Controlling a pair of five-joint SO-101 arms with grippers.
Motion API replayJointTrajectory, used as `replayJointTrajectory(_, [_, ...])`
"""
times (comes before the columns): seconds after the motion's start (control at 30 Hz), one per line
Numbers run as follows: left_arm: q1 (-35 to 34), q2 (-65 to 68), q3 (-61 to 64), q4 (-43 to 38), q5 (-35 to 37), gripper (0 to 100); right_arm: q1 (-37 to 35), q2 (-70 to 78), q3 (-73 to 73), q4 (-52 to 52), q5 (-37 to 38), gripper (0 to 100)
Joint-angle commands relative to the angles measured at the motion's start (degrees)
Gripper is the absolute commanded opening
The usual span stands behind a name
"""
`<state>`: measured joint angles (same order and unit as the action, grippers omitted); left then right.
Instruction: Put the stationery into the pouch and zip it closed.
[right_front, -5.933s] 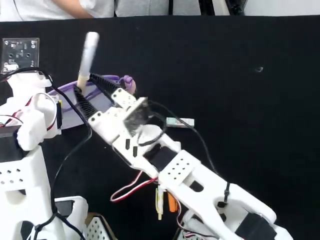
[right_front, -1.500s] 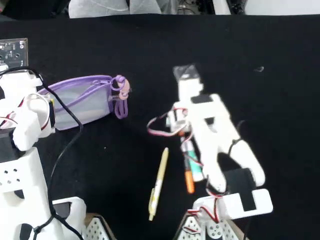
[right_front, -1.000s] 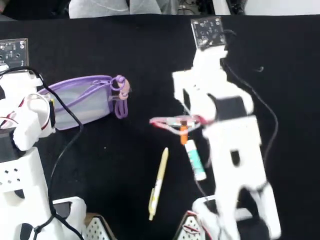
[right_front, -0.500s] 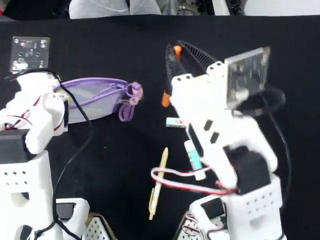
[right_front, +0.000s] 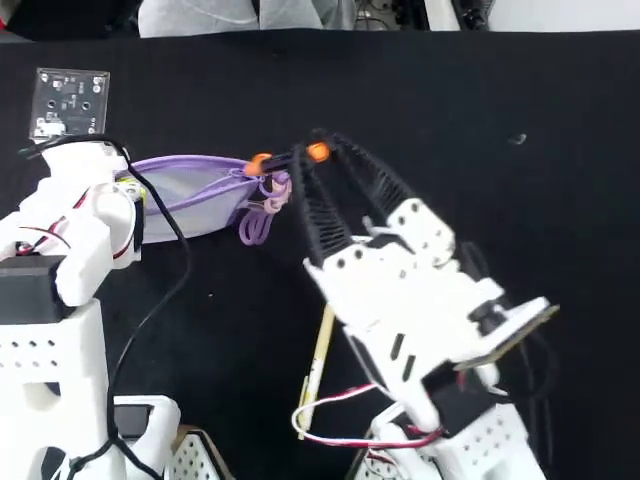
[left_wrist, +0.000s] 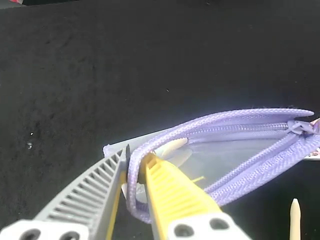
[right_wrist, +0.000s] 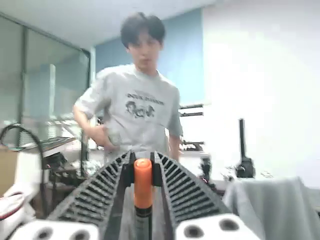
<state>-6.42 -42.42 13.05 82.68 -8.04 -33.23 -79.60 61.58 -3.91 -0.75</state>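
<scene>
The purple pouch (right_front: 195, 195) lies at the left with its zip open. My left gripper (left_wrist: 135, 156) is shut on the pouch's near rim (left_wrist: 131, 190). A cream item (left_wrist: 170, 148) shows inside the pouch (left_wrist: 235, 155). My right gripper (right_front: 316, 150) is shut on an orange-ended dark pen (right_front: 318, 152). The pen's other orange end (right_front: 258, 164) is at the pouch mouth by the zip pull. In the right wrist view the orange pen (right_wrist: 142, 182) sits between the fingers of my right gripper (right_wrist: 143, 162). A yellow pen (right_front: 320, 350) lies on the table beside the right arm.
The black table (right_front: 520, 200) has open room to the right and at the back. The left arm's white base (right_front: 50, 330) stands at the front left. A red-and-white cable (right_front: 330, 400) loops below the right arm. A cream pen tip (left_wrist: 295, 220) pokes up beside the pouch.
The right arm lifted the orange pen off the table and swung it left to the pouch mouth. The left arm shifted slightly, raising the pouch rim.
</scene>
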Motion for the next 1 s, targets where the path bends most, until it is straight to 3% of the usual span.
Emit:
replayJointTrajectory(0.0, [2.1, 0.9, 1.1, 1.3, 0.8, 3, -2.5, -0.9, 3.7, -12.1, -0.7, 1.1])
replayJointTrajectory(0.37, [2.1, 0.9, 1.1, 1.3, 0.8, 3, -2.5, 14.5, 4.8, -28.3, -5.4, 1.1])
replayJointTrajectory(0.8, [2.1, 0.9, 2.5, 0.3, 0.8, 3, -2.4, 23.6, 4.7, -29.3, -8.5, 1.1])
replayJointTrajectory(0.97, [2.1, 0.9, 2.6, 0.4, 0.8, 3, -1.1, 20.1, 2.4, -29.0, -8.5, 1.1])
